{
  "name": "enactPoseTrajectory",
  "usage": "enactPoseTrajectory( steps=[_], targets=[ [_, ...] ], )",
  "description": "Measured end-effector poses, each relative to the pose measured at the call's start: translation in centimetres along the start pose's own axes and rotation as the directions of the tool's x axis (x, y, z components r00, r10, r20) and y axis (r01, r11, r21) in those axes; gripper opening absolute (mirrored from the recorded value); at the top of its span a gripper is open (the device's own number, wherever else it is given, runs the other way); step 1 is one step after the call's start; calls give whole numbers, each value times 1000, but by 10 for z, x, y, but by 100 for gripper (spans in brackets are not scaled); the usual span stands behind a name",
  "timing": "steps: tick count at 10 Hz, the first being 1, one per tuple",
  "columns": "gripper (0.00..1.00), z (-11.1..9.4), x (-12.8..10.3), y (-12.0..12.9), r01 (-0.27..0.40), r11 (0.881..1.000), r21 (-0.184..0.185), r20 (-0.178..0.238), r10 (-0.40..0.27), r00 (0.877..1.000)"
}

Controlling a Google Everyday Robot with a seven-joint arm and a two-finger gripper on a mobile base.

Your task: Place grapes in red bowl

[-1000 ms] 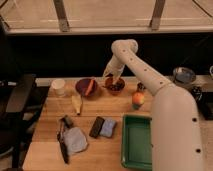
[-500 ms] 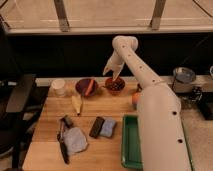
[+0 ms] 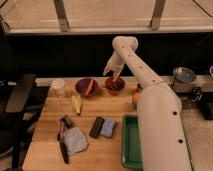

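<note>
The red bowl (image 3: 115,85) stands at the back of the wooden table (image 3: 50,150), right of a purple bowl. Dark purple-red grapes (image 3: 115,86) lie inside the red bowl. My gripper (image 3: 112,72) hangs from the white arm just above the red bowl's back rim. Its fingers are spread and hold nothing.
A purple bowl (image 3: 86,86) holds an orange carrot. A white cup (image 3: 59,86), a banana (image 3: 76,104), an orange fruit (image 3: 135,98), a green tray (image 3: 131,142), a dark block (image 3: 96,126), a blue sponge (image 3: 108,126), a grey cloth (image 3: 75,140) and a black tool (image 3: 62,144) lie around.
The gripper has moved slightly sideways above the red bowl. The grapes stay in the bowl.
</note>
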Motion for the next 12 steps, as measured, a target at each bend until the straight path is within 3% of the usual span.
enactPoseTrajectory(
  steps=[3,12],
  targets=[
    [51,-3,-3,9,-1,999,-55,-44,-1,999],
    [51,27,7,36,-26,996,-89,-54,21,998]
  ],
)
